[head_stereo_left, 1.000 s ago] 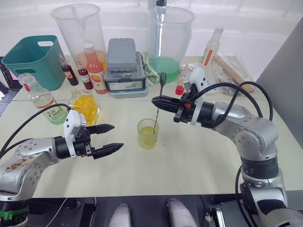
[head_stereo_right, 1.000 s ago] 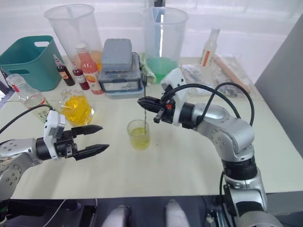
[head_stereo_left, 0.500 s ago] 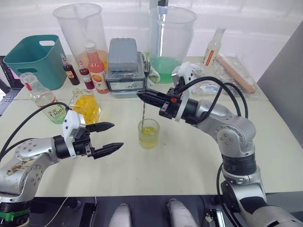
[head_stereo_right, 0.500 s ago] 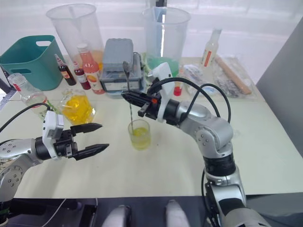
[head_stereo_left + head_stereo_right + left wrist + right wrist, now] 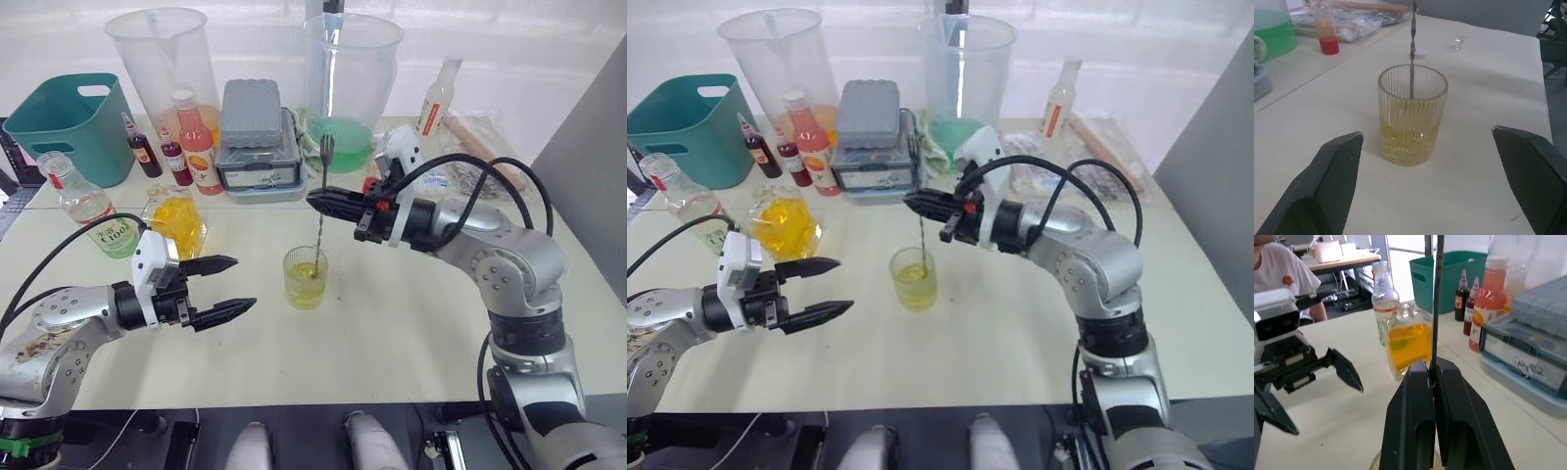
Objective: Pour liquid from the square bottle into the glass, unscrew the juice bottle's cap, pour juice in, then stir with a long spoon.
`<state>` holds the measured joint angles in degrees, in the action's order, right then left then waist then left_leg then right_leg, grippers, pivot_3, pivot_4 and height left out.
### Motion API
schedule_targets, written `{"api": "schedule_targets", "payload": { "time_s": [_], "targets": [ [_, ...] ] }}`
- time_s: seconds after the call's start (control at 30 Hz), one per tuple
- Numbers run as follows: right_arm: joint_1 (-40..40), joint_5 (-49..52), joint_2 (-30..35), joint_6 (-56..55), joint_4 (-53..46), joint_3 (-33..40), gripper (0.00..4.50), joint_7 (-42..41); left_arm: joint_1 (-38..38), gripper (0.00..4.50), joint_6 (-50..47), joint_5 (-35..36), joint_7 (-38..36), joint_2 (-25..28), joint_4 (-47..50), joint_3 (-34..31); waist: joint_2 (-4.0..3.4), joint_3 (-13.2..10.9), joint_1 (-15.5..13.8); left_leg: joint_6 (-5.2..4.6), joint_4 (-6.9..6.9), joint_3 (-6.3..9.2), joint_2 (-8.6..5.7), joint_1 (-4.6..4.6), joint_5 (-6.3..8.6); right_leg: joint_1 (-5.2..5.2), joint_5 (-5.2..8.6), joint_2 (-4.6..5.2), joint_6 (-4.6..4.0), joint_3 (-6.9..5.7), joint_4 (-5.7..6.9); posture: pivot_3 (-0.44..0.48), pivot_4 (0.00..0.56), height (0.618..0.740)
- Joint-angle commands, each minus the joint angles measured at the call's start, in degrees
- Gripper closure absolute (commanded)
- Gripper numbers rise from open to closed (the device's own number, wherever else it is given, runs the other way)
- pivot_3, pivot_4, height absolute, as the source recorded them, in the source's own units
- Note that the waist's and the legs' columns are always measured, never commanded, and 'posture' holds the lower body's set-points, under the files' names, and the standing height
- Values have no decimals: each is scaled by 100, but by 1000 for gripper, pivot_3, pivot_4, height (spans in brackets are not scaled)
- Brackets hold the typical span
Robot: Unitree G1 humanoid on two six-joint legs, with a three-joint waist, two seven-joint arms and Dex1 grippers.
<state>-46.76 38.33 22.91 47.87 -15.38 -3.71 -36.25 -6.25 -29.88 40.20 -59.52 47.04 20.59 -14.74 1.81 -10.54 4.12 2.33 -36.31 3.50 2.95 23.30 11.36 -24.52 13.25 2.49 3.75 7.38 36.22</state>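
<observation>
The glass (image 5: 306,277) stands mid-table, holding yellow-green liquid in its lower part. My right gripper (image 5: 313,201) hovers above it, shut on the long spoon (image 5: 319,227), whose thin shaft runs nearly upright down into the glass (image 5: 1412,115). My left gripper (image 5: 243,283) is open, low over the table to the left of the glass, fingers pointing at it. The square bottle (image 5: 176,220), with orange liquid, stands further left, and the juice bottle (image 5: 88,209) stands behind it near the table's left edge. A small pale cap (image 5: 1421,51) lies on the table beyond the glass.
Two large clear pitchers (image 5: 162,59) (image 5: 351,69), a teal bin (image 5: 71,122), an orange-red bottle (image 5: 196,147), small dark bottles (image 5: 142,147) and a grey box (image 5: 253,137) line the back. A person in a white shirt (image 5: 1283,279) sits beyond the table's left side.
My right gripper swung the spoon left and then back right, its lower end staying in the glass. The left gripper has held still and open.
</observation>
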Motion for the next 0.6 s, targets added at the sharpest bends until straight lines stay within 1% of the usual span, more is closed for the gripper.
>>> {"api": "schedule_targets", "payload": {
  "time_s": [0.03,0.17,0.23,0.3,0.43,0.6],
  "targets": [
    [-172,-41,-257,-252,-24,9,4500,46,-23,37,118,-32,4,29,139,-59,0,0,-1,0,0,0,0,0,0,0,0,0,0,0,0,0,150,739],
    [-190,70,-491,-116,-79,56,4500,59,-16,37,112,-46,8,22,154,-64,0,0,0,0,0,0,0,0,0,0,-6,0,-9,0,1,0,150,739],
    [-128,311,-432,196,-263,52,4500,-78,-13,37,114,-55,12,15,162,-60,0,0,-1,0,0,1,0,0,0,0,-6,0,-10,0,1,0,150,739],
    [-68,402,-166,347,-421,48,4500,-314,-13,37,133,-86,12,15,149,-52,0,0,-14,0,0,1,0,0,0,0,-10,0,-17,0,1,0,150,739],
    [-226,153,180,224,-131,221,4500,-301,-28,37,165,-155,-24,25,79,-24,0,0,-13,0,-2,1,0,0,0,3,-9,1,-14,-2,-1,0,150,739],
    [-362,39,149,-21,-59,261,4500,-233,-73,37,183,-202,-52,15,42,3,0,0,5,0,-1,1,0,-3,0,0,0,-1,-1,-2,3,0,150,739]
  ]
}}
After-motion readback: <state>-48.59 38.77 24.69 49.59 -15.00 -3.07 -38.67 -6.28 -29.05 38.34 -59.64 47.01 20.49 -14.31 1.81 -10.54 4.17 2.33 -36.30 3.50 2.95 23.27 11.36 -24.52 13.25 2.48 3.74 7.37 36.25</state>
